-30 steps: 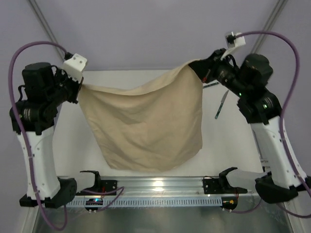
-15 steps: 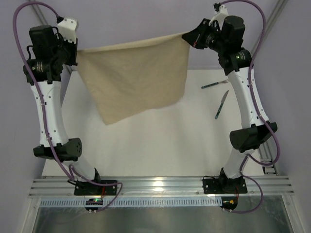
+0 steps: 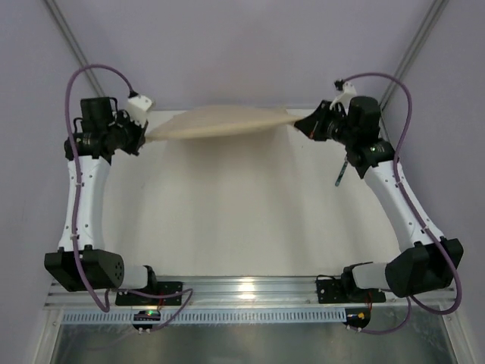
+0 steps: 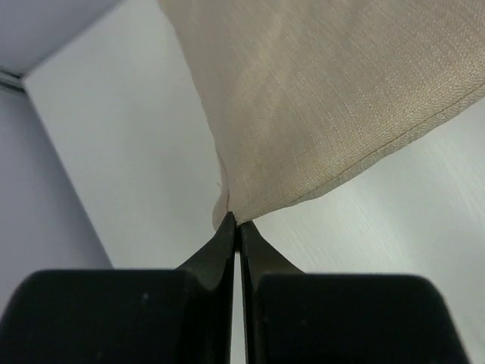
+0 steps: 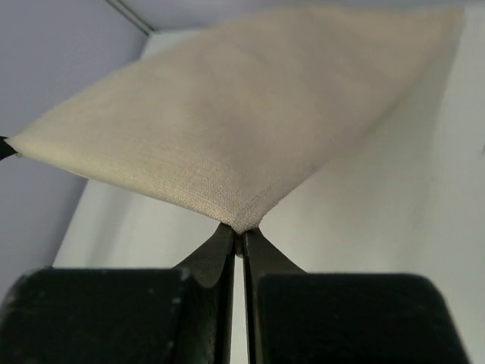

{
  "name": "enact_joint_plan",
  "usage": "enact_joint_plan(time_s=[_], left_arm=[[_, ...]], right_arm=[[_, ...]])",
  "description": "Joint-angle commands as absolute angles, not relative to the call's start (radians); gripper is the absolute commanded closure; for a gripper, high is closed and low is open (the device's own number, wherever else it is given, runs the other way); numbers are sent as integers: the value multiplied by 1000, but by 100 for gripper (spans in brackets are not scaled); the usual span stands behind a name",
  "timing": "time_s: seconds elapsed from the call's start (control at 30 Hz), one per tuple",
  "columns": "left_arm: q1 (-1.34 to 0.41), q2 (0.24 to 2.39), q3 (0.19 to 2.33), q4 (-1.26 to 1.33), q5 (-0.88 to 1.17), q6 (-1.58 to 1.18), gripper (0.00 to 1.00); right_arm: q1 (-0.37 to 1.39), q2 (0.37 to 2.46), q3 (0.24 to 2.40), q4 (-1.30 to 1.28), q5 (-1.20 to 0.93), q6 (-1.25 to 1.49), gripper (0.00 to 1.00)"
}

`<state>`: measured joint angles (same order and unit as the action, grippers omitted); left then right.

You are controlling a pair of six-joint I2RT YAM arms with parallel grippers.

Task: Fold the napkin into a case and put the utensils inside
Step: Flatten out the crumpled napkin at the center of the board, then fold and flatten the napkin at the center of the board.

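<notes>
Jaws of the left gripper (image 4: 237, 224) are pressing together on one corner of the napkin (image 4: 326, 98), and those of the right gripper (image 5: 241, 231) are clamping a second corner. The cloth is stretching between them as a narrow band above the far edge of the table (image 3: 242, 205); its held edge is well clear of the table, but whether the rest of it is touching the table cannot be told. One slim utensil (image 3: 340, 176) is lying on the table's right side, partly hidden by the right arm (image 3: 394, 189).
</notes>
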<state>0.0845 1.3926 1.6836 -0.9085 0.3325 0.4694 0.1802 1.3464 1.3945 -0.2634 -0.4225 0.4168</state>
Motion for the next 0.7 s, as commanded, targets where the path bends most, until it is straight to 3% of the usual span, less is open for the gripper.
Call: enact_joint_plan(time_s=[0.0,0.13,0.27,0.47,0.67], left_arm=[[95,1324,1421,-907,348,646,100],[94,1238,1069,-874,321,713,100],[94,1187,872,-874,295,779,100],[95,1120,720,-977,241,841,100],[94,941,695,-1086,224,809,100]], right_arm=[[173,1280,1101,-235,-368,408,96],[207,1194,849,-250,-322,413,96],[309,1131,661,-252,-276,477,96],[434,1059,522,-305,-210,575,96],[535,951,518,-402,-164,653,96]])
